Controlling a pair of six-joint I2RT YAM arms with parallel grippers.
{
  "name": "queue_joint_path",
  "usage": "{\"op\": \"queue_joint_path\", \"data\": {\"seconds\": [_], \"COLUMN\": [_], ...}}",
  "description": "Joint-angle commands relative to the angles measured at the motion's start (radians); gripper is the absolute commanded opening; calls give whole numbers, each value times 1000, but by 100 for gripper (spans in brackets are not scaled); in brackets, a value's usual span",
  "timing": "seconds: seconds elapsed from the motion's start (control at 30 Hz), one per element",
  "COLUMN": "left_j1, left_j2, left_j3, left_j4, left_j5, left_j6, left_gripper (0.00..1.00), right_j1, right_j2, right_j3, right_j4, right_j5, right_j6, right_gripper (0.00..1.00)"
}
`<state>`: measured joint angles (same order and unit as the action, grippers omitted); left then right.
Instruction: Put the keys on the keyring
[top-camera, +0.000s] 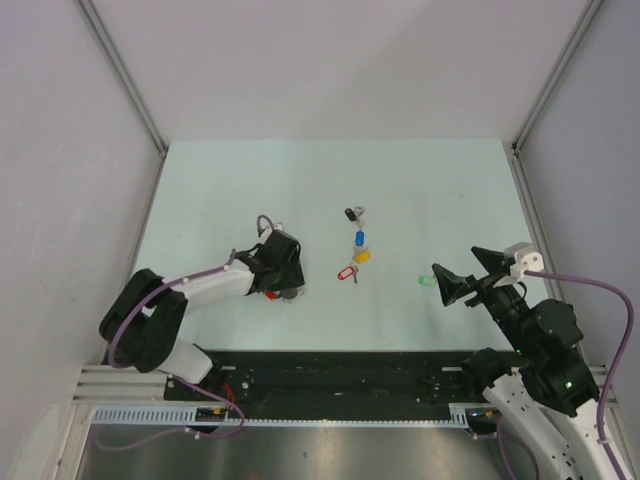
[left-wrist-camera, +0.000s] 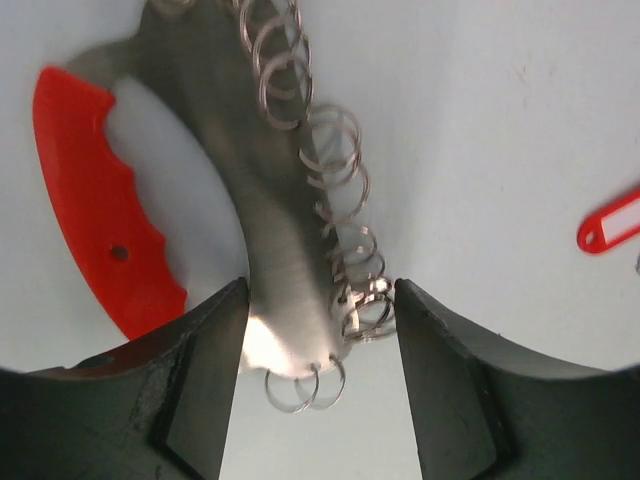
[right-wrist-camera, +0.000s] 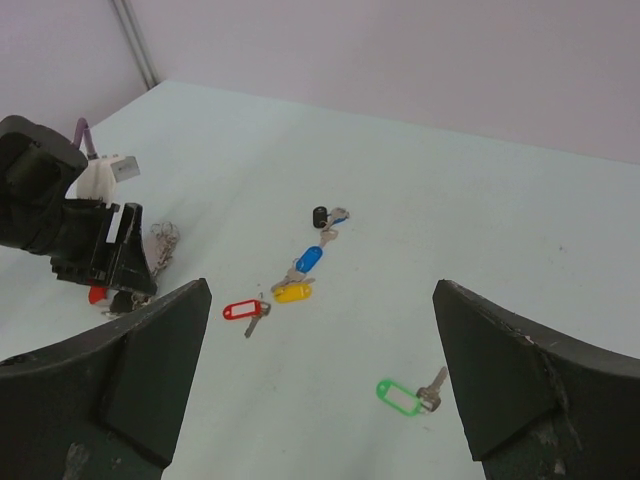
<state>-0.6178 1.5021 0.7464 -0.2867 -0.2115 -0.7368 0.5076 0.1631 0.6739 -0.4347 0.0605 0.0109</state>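
The keyring (left-wrist-camera: 290, 250) lies on the table: a red curved grip (left-wrist-camera: 95, 200), a silvery metal band and several wire rings (left-wrist-camera: 335, 160). My left gripper (left-wrist-camera: 320, 292) straddles the band's end. One finger presses the band and the rings touch the other finger. From above, the left gripper (top-camera: 281, 284) covers most of the keyring (top-camera: 270, 295). The keys lie in a loose line mid-table: black (top-camera: 350, 213), blue (top-camera: 361, 238), yellow (top-camera: 363, 255) and red (top-camera: 346, 272). A green key (right-wrist-camera: 400, 396) lies apart, just in front of my right gripper (top-camera: 455, 260), which stands wide open and holds nothing.
Pale walls and metal corner posts (top-camera: 125, 80) close in the table (top-camera: 330, 170) on three sides. A black rail (top-camera: 340, 375) runs along the near edge between the arm bases. A purple cable (top-camera: 600, 290) loops beside the right arm.
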Motion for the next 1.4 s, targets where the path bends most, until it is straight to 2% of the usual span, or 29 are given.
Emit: {"op": "queue_joint_path", "data": {"seconds": [0.0, 0.1, 0.23, 0.4, 0.57, 0.63, 0.77, 0.83, 0.9, 1.0, 1.07, 1.23, 1.37], "left_j1": [-43, -86, -92, -85, -2, 35, 119, 121, 121, 157, 179, 182, 194], "left_j2": [-88, -154, -282, -481, -624, -675, -707, -712, -727, -741, -741, -763, -757], "left_j3": [-80, -108, -133, -67, 28, 51, 111, 114, 82, 18, 8, -5, -10], "left_j4": [4, 14, -6, -117, -207, -215, -197, -178, -131, -92, -106, -94, -89], "left_j5": [34, 14, -28, -147, -181, -183, -181, -218, -227, -165, -213, -226, -220], "left_j6": [-202, -271, -285, -159, 69, 144, 371, 425, 435, 444, 435, 445, 444], "left_gripper": [66, 73, 82, 85, 87, 87, 88, 88, 88, 87, 87, 86, 86], "right_j1": [5, 5, 8, 34, 201, 229, 288, 304, 325, 347, 351, 384, 407], "right_j2": [100, 212, 363, 574, 804, 942, 1153, 1263, 1329, 1458, 1541, 1679, 1742], "right_j3": [27, 29, 24, 4, -10, -10, -8, -4, 7, 24, 49, 133, 180], "right_j4": [27, 31, 79, 195, 413, 537, 738, 837, 898, 1004, 1059, 1102, 1104], "right_j5": [-82, -174, -339, -439, -381, -390, -415, -413, -413, -415, -421, -433, -380], "right_j6": [63, 142, 199, 205, 189, 190, 196, 195, 204, 201, 201, 181, 176], "right_gripper": [100, 100, 100, 100, 100, 94, 85, 81, 78, 73, 72, 69, 67]}}
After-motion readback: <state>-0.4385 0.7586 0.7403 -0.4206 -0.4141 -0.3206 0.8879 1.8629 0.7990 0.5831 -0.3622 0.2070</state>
